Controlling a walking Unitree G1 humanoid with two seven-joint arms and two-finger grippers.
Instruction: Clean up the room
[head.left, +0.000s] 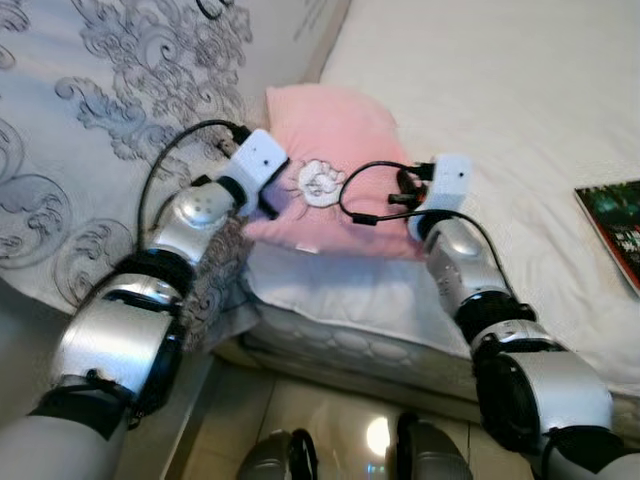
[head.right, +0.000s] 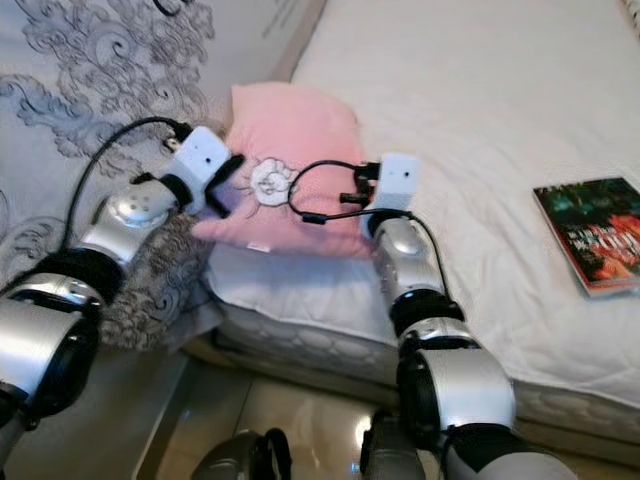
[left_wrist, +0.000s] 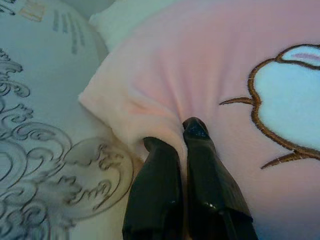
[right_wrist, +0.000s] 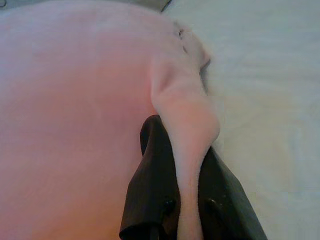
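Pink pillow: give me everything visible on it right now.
The pink pillow is a soft, plush-looking square cushion with a white cloud-like patch outlined in brown stitching on its face. It lies at the corner of the white bed, its near edge close to the mattress edge, beside the grey patterned quilt. The left gripper is shut on a pinch of fabric at one edge, and the right gripper is shut on a fold at the opposite edge, bunching the cloth there.

White bed w/ quilted mattress edge, grey scroll-pattern bedspread at left, glossy tiled floor w/ light glare
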